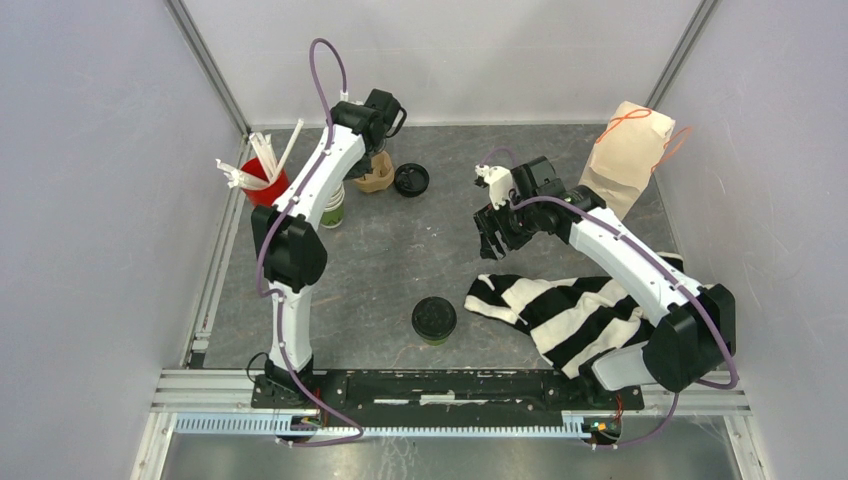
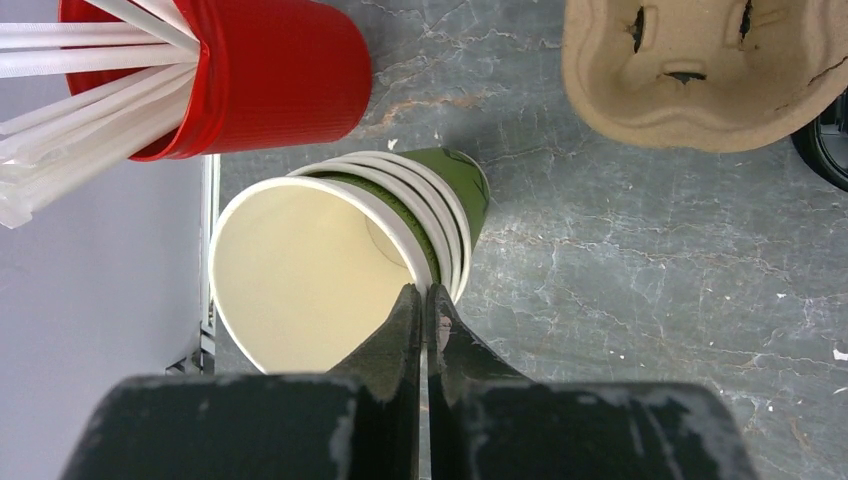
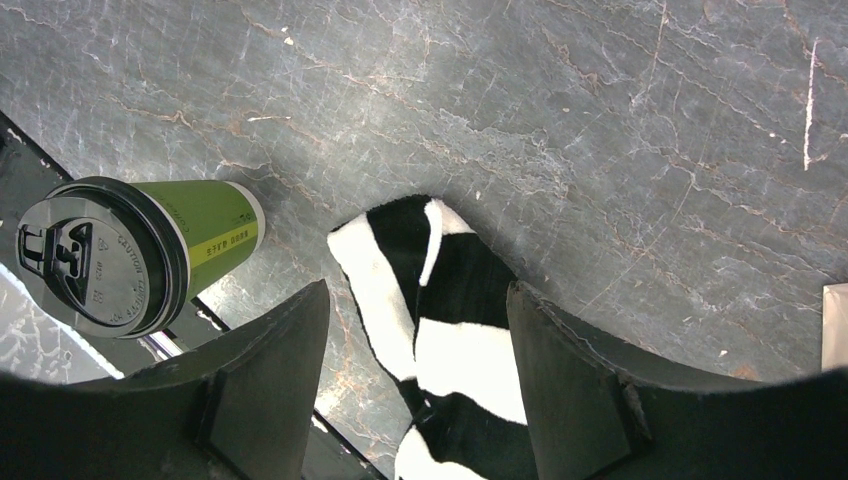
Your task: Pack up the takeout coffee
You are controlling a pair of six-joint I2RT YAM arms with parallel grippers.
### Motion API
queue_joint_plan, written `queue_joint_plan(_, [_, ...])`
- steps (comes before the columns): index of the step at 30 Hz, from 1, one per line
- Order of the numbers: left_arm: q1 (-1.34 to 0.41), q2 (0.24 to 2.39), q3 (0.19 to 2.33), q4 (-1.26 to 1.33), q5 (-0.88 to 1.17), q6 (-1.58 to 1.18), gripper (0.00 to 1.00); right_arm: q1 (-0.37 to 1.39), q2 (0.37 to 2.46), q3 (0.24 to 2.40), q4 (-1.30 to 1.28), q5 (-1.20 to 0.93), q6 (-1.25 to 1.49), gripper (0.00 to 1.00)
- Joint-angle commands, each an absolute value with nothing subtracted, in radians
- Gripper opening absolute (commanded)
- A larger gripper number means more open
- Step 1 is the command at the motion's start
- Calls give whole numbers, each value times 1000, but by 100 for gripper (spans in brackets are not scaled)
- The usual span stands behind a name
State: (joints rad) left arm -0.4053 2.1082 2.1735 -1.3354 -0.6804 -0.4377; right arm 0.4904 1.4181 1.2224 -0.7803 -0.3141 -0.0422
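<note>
Green paper cup with a round black plastic lid stands near your front edge, with open grey counter around it. Your right tool gapes wide over the black-and-white striped cloth. Your left tool is closed at the rim of the nested green cups; you can't tell whether it pinches paper.

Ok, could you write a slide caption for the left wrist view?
Left end effector closed on the rim of nested green cups, beside red straw cup and pulp carrier.
</note>
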Motion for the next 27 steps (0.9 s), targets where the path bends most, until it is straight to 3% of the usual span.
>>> queue_joint_plan(1, [-365, 1991, 2090, -1241, -576, -492, 2, 486, 1441, 1263, -743, -347, -45, 75])
queue_joint_plan(5, [-321, 1954, 2016, -1184, -440, -517, 2, 484, 1497, 1309, -712, -369, -13, 78])
queue_joint_plan(12, [-332, 1965, 2212, -1276, -545, -435, 2, 484, 1575, 1349, -579, -514, 121, 79])
queue_joint_plan(27, [-414, 1758, 2251, -1403, -523, -458, 2, 484, 1417, 1313, -631, -469, 145, 85])
